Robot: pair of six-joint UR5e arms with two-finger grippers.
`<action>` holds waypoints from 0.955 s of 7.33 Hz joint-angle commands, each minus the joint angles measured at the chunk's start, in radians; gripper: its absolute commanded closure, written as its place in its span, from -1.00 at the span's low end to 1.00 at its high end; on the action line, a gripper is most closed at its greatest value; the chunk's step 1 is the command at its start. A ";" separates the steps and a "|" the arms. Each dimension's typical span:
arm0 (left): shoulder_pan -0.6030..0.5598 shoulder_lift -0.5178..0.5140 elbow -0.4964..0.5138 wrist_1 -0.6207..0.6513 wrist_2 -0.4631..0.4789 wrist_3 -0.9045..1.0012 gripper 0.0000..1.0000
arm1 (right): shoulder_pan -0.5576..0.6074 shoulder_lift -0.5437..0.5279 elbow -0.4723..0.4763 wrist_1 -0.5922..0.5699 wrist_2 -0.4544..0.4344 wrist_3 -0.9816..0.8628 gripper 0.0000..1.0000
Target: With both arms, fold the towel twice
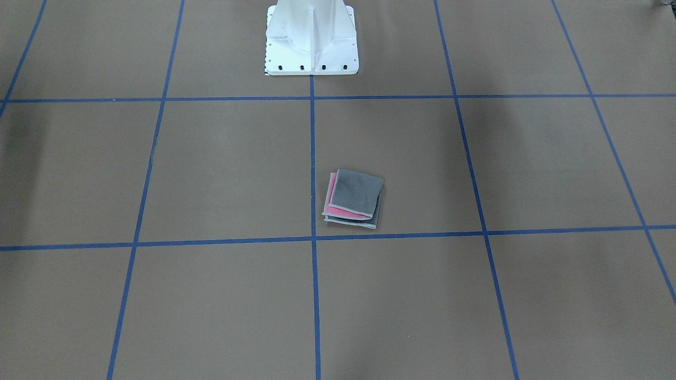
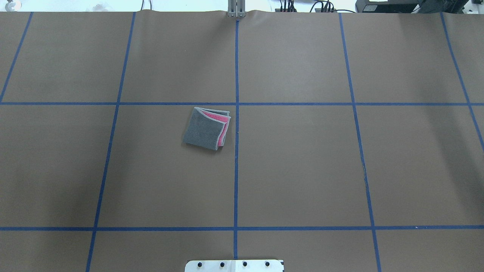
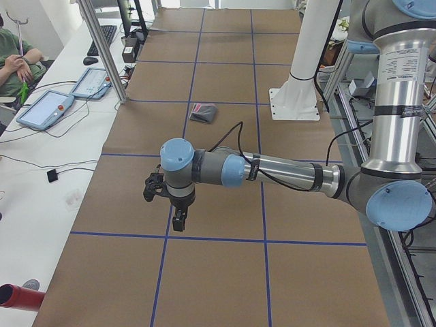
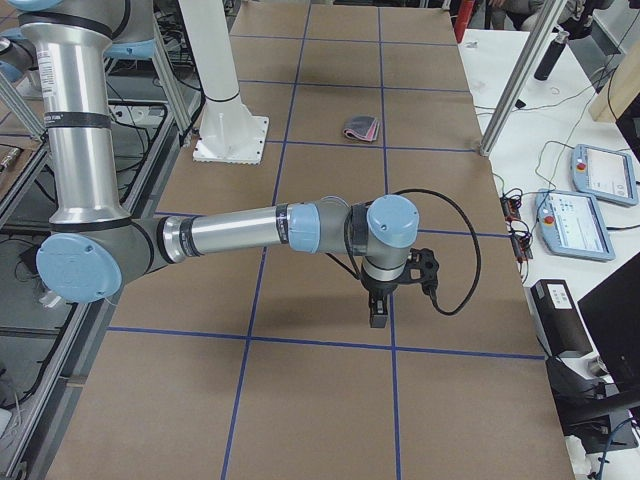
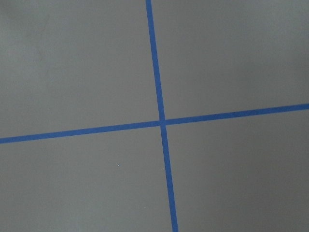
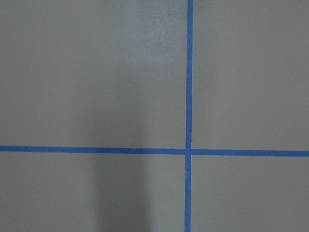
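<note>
The towel (image 1: 353, 199) lies folded into a small square near the table's middle, dark grey face up, with pink layers showing at one edge (image 2: 207, 128). It appears small and far off in both side views (image 3: 203, 112) (image 4: 362, 128). Both arms are away from it, each held out over bare table toward its own end. The left gripper (image 3: 178, 221) and the right gripper (image 4: 379, 312) point down over blue tape lines; I cannot tell whether they are open or shut. Both wrist views show only brown table and a tape cross.
The white pedestal base (image 1: 311, 42) stands at the robot's side of the table. Blue tape divides the brown table (image 2: 302, 170) into a grid. A seated person (image 3: 17, 65), teach pendants (image 4: 600, 170) and metal posts (image 3: 102, 48) line the operators' side.
</note>
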 commanded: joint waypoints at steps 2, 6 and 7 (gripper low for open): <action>-0.002 0.024 0.099 -0.138 -0.010 -0.001 -0.99 | 0.005 -0.038 -0.010 -0.016 0.009 -0.022 -1.00; -0.002 0.018 0.069 -0.126 -0.029 -0.011 -0.99 | 0.005 -0.081 0.004 -0.014 0.004 -0.016 -1.00; -0.002 0.018 0.067 -0.128 -0.030 -0.011 -0.99 | 0.005 -0.097 0.008 0.027 0.007 -0.013 -1.00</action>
